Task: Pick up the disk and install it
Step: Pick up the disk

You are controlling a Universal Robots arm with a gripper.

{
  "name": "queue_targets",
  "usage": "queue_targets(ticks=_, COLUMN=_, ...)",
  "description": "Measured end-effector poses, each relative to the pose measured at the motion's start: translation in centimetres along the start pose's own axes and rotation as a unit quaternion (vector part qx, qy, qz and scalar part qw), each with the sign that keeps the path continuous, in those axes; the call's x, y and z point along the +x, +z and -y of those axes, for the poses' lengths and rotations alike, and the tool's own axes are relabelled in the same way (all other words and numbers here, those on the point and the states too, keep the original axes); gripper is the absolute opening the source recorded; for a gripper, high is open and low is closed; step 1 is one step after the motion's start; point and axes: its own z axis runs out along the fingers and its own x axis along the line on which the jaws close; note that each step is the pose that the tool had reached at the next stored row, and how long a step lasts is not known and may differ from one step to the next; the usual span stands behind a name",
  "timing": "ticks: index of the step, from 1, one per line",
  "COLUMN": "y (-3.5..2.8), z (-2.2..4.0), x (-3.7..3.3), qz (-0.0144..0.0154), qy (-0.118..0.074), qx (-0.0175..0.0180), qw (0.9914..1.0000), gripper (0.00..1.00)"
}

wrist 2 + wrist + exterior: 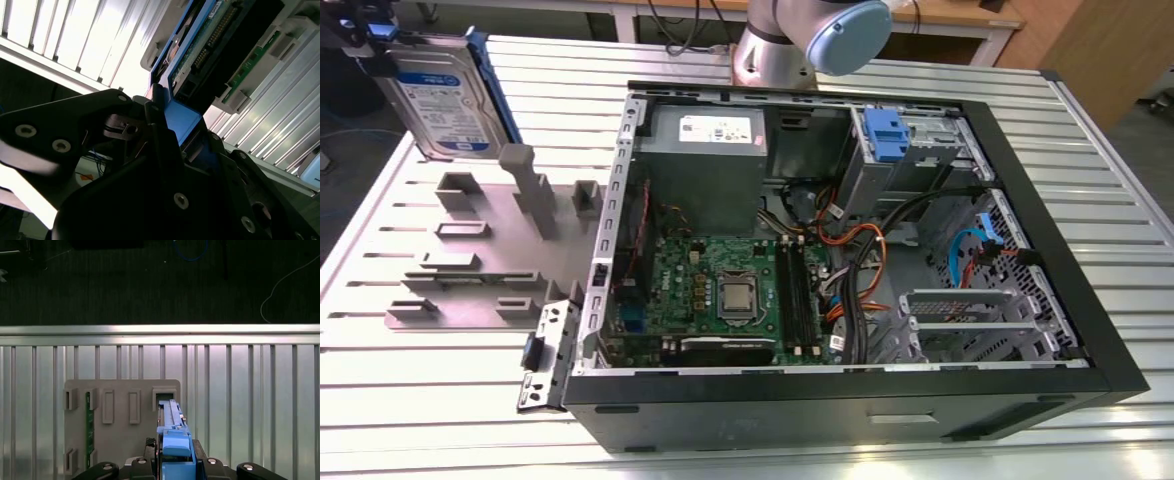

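The black hand (176,469) is clenched on the blue plastic end tab of the disk (170,415), and in the second wrist view its dark metal fingers (155,115) press this tab from both sides. The disk (447,100) hangs upright, a flat silver rectangle with a white-and-blue label, over the grey plastic holder (480,260) with its rectangular slots. The holder lies on the ribbed aluminium counter (427,400), beside the open black computer case (854,400). Whether the disk's lower edge touches a slot, I cannot tell.
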Motion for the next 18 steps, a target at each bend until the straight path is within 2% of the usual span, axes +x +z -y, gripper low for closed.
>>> queue_targets(ticks=13, y=-0.22, z=0.00, x=0.00, qz=-0.0002, qy=0.000, qx=0.0000, qw=1.00000, gripper=0.36)
queue_targets(ticks=15, y=-0.49, z=0.01, x=0.01, qz=-0.0002, qy=0.000, qx=0.0000, qw=1.00000, gripper=0.36)
queue_targets(ticks=18, y=-0.53, z=0.00, x=0.01, qz=-0.0002, qy=0.000, qx=-0.0001, qw=1.00000, gripper=0.36)
